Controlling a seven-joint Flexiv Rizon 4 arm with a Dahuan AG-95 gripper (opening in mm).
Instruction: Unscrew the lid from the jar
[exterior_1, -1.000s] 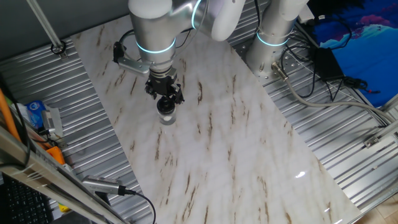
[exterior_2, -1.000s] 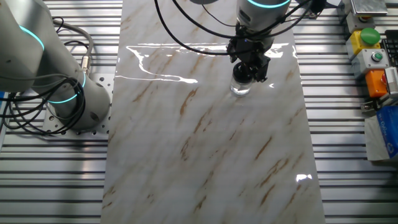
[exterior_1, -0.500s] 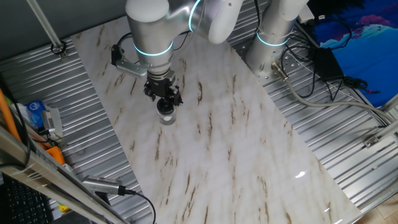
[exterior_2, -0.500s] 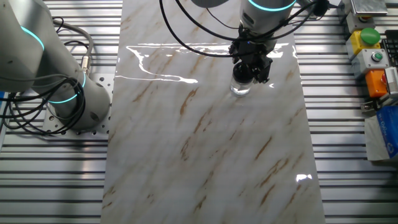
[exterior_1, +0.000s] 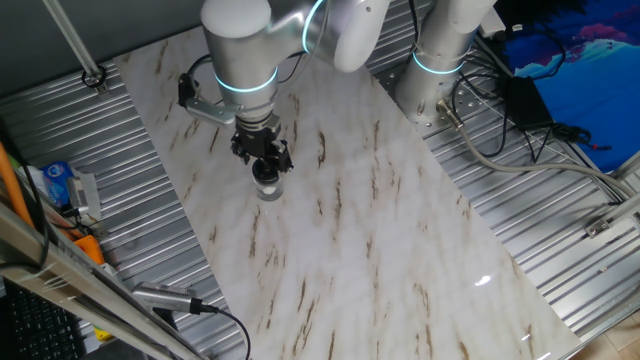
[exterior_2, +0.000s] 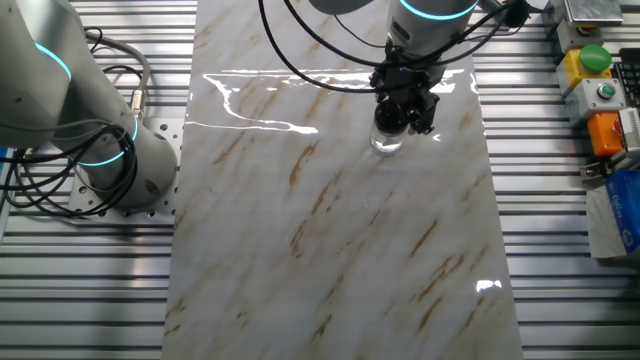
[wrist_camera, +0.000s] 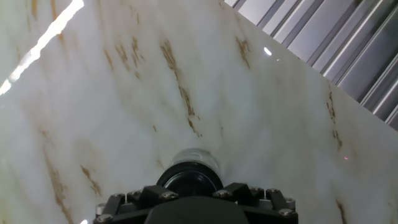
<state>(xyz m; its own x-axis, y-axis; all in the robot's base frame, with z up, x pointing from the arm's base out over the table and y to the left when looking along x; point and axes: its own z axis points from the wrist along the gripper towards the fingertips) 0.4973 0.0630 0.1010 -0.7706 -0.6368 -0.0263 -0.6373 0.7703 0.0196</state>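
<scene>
hand view: gripper (wrist_camera: 194, 194) over lid (wrist_camera: 189, 180), grip state unclear
jar (exterior_2: 387, 143): likely light, slippery, fragile
hold: lid's rim

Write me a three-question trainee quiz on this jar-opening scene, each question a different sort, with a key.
1. True or false: the small clear cylindrical jar lies on its side on the white marble-patterned tabletop.
2. Multiple choice: the end effector is (A) directly over the jar's top, (B) far off over the metal slats, (C) out of view.
3. Fill in: in the hand view, the glossy round screw lid is coloured ____.

Key: 1 false, it stands upright. 2 A. 3 black.
</scene>
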